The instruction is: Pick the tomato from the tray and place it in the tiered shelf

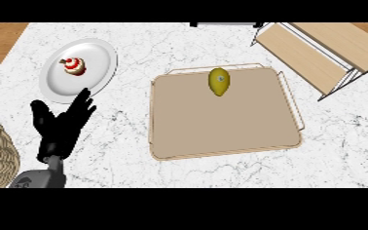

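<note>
Resting at the near left of the marble table (pixel 115 170), the left hand (pixel 61 126) is holding its fingers (pixel 82 100) straight and spread, gripping nothing. Beyond it, a yellow oval tomato (pixel 219 81) is lying at the far edge of the tan tray (pixel 223 126). Farthest back, a plate (pixel 97 61) carrying a cupcake (pixel 74 66) is sitting on the left and the tiered shelf (pixel 302 53) on the right.

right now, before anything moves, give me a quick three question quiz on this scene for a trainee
1. True or false: the yellow fruit lies on the tray, near its far edge.
2. The tiered shelf stands: A) on the tray B) far right, beyond the tray C) at the near left.
3. Fill in: the only hand in view is the robot's ____ hand, resting open with fingers up.
Key: 1 true; 2 B; 3 left.
</note>
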Motion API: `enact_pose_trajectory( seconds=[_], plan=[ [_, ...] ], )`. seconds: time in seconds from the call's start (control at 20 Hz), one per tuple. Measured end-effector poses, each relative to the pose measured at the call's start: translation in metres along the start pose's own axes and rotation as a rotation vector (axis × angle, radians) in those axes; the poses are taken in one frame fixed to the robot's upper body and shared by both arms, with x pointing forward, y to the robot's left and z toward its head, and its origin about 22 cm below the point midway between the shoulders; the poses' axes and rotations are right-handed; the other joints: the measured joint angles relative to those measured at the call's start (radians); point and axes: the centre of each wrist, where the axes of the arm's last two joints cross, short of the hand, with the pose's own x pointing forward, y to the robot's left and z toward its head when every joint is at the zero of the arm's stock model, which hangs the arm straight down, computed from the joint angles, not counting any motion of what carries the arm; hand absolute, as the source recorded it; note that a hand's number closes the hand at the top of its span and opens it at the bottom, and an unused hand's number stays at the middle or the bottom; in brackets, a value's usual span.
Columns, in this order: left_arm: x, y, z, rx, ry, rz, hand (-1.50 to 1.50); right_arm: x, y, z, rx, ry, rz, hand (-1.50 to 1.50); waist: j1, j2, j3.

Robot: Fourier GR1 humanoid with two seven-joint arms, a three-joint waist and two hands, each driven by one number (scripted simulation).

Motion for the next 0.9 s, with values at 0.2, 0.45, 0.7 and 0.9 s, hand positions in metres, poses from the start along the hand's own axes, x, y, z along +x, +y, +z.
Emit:
enact_pose_trajectory(
  seconds=[0.2, 0.45, 0.7, 0.9],
  plan=[
    [0.002, 0.001, 0.000, -0.002, 0.004, 0.004, 0.00, -0.008, 0.000, -0.009, -0.005, -0.023, -0.018, 1.50, 0.000, 0.000, -0.001],
    [0.002, -0.001, -0.001, -0.004, 0.013, 0.006, 0.00, -0.009, -0.002, -0.014, 0.006, -0.044, -0.023, 1.50, 0.001, 0.000, -0.001],
    [0.002, 0.003, -0.001, 0.003, 0.016, 0.003, 0.00, -0.011, 0.006, -0.014, 0.017, -0.053, 0.034, 1.50, -0.001, -0.002, 0.000],
    [0.001, 0.004, 0.002, -0.004, 0.006, 0.005, 0.00, -0.013, 0.000, -0.016, -0.040, 0.009, -0.104, -1.50, -0.002, -0.002, -0.002]
  ],
)
